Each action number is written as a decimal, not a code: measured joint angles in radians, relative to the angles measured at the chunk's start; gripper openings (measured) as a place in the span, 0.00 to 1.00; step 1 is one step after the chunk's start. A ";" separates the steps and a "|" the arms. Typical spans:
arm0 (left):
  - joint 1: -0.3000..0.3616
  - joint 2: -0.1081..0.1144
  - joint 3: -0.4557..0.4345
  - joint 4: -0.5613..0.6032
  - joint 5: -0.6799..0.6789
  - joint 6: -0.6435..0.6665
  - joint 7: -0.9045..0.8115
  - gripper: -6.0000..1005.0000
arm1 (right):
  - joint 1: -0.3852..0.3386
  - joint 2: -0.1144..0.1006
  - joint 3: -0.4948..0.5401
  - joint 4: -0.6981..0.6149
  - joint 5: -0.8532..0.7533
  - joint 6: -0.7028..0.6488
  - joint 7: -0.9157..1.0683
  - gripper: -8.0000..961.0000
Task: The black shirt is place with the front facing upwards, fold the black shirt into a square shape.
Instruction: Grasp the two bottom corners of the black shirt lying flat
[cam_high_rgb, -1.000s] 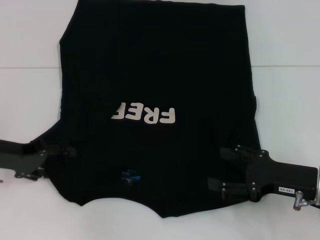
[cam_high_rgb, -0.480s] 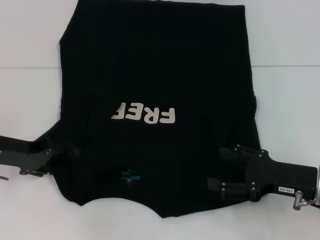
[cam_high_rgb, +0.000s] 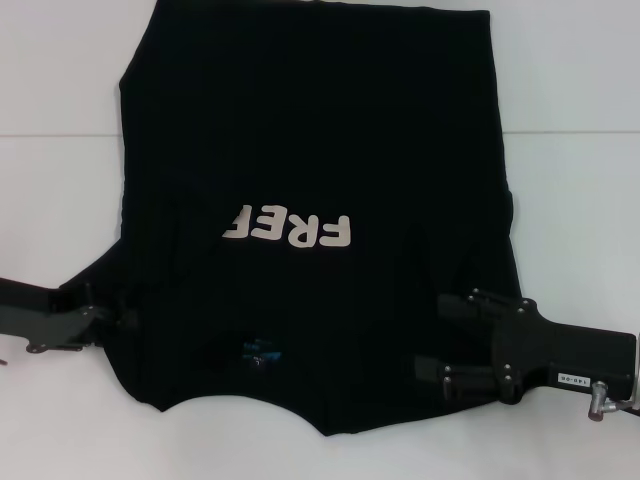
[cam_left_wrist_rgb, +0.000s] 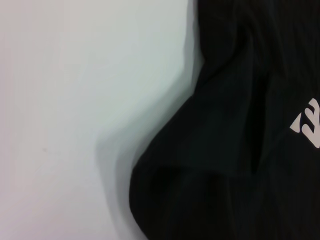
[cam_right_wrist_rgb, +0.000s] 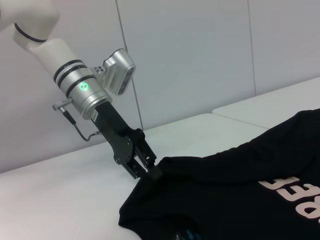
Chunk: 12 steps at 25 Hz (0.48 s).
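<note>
The black shirt lies front up on the white table, its pale "FREE" lettering upside down to me and its blue neck label near the front edge. My left gripper is at the shirt's left shoulder edge. In the right wrist view the left gripper is still partly open, closing at the edge of that black cloth. My right gripper is open, its two fingers spread wide and lying over the shirt's right shoulder edge. The left wrist view shows only the shirt and table.
Bare white table lies on both sides of the shirt. A seam in the tabletop runs across behind the arms. A pale wall stands beyond the table on the left arm's side.
My left gripper pushed a little right onto the shirt, then drew back left and slightly nearer to me. The right gripper and the shirt's body have not moved.
</note>
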 joint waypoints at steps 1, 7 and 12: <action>0.000 -0.001 0.000 0.003 0.001 0.000 0.000 0.55 | 0.000 0.000 0.000 0.000 0.000 0.000 0.000 0.98; 0.003 -0.002 0.001 0.010 0.001 0.005 0.000 0.36 | 0.000 0.000 0.001 0.000 0.000 -0.004 0.000 0.98; 0.004 -0.001 0.001 0.011 0.001 0.006 0.012 0.18 | 0.001 0.000 0.001 -0.001 0.000 -0.004 0.000 0.98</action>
